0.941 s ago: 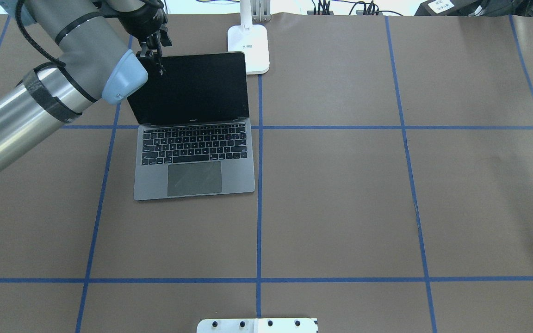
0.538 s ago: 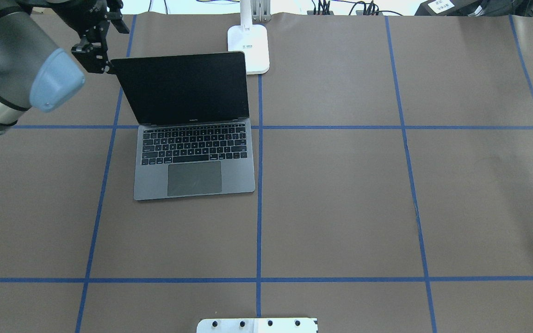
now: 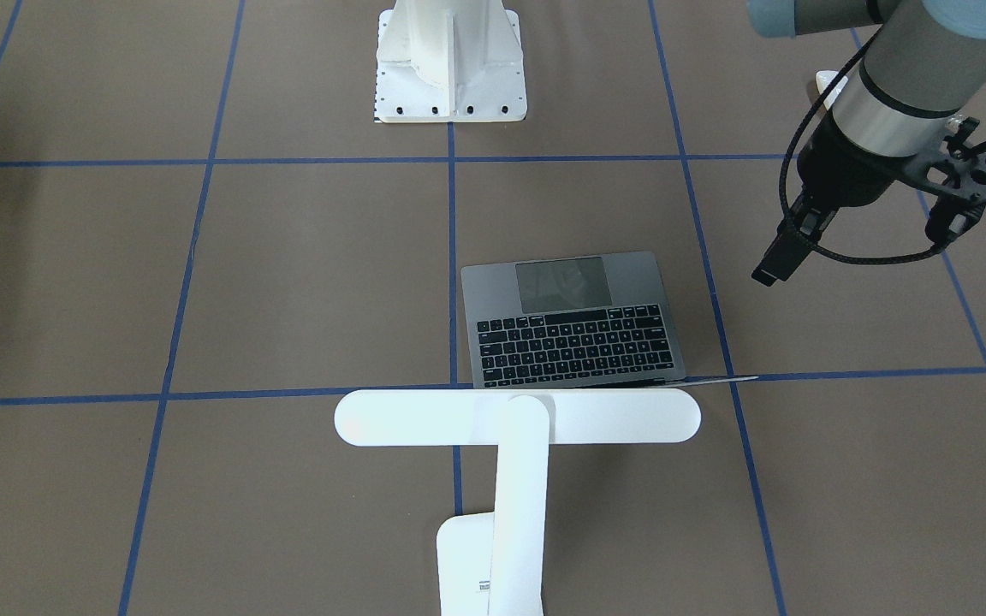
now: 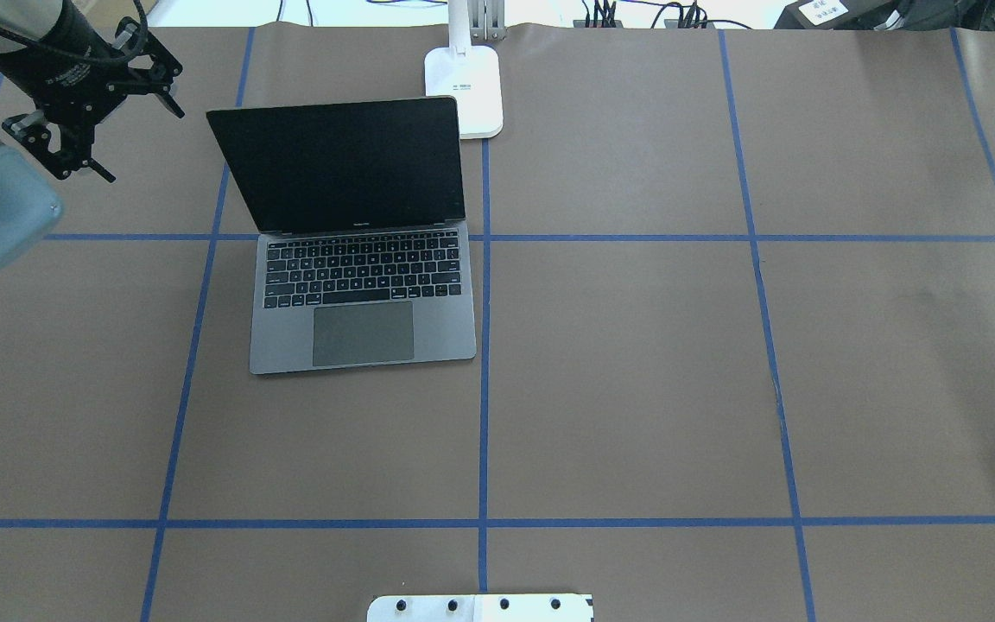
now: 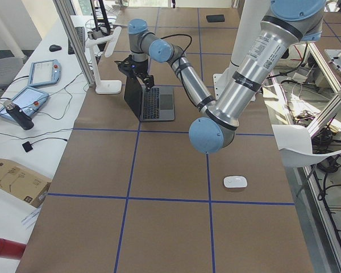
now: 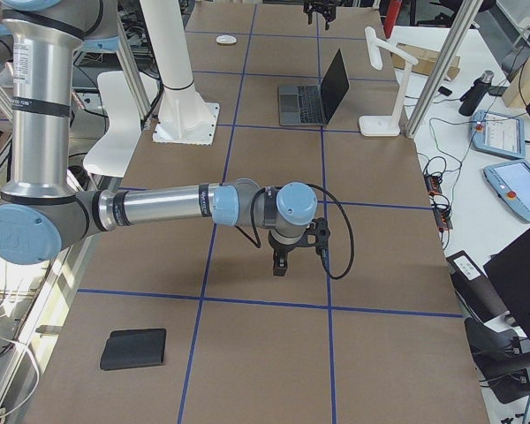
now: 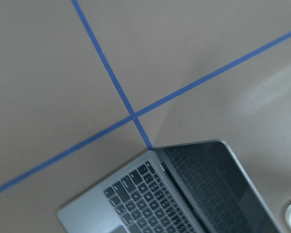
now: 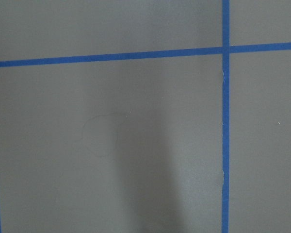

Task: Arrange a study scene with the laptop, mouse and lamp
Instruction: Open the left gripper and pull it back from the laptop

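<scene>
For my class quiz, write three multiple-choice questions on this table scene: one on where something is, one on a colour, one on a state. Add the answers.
1. Where does the lamp base stand?
A on the keyboard; B on the table beside the laptop screen; C on the trackpad.
2. What colour is the mouse?
A black; B red; C white.
3. How is the laptop?
A open, screen dark; B shut; C open, screen lit.
Answers: 1 B, the overhead view shows the base just off the screen's corner. 2 C, the left side view shows it white. 3 A, the lid stands up and the screen is black.

no readable text, laptop (image 4: pixel 364 294) marking blurred
</scene>
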You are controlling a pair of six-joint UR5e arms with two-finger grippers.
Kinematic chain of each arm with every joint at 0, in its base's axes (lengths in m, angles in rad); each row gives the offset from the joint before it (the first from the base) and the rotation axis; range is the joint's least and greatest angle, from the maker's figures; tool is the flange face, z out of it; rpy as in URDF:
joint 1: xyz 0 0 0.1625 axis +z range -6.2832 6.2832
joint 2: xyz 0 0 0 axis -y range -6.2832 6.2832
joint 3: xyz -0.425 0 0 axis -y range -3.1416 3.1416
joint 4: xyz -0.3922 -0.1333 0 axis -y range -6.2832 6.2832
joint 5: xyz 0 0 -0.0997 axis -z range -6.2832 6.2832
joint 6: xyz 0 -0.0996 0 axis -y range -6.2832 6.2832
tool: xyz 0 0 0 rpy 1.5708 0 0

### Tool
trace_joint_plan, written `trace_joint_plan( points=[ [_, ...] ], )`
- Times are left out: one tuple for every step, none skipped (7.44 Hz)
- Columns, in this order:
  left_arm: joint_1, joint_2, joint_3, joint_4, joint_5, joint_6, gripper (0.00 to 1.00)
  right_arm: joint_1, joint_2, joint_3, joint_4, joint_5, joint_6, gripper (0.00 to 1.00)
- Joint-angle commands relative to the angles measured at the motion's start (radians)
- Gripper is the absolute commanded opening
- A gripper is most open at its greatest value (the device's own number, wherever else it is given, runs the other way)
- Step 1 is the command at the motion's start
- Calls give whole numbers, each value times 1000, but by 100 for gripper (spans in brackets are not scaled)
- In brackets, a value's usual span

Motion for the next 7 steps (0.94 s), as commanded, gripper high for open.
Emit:
trace_joint_plan(
  points=[
    [0, 56, -22, -2, -1, 202, 100, -8, -91, -2, -5, 3, -186, 100],
    [0, 65, -32, -3, -1, 248, 100, -17, -132, -14, -3, 5, -286, 100],
    [0, 65, -45, -3, -1, 266, 100, -15, -180, -21, -9, 5, -436, 100],
    [1, 62, -59, -3, -1, 268, 100, -15, -217, -44, -9, 5, -534, 100],
    [4, 61, -61, -8, -1, 270, 100, -15, -248, -73, -9, 3, -622, 100],
    [11, 59, -61, -20, -1, 270, 100, -15, -248, -127, -8, 0, -726, 100],
    [12, 58, -61, -20, -1, 270, 100, -11, -251, -152, -26, -1, -780, 100]
  ],
)
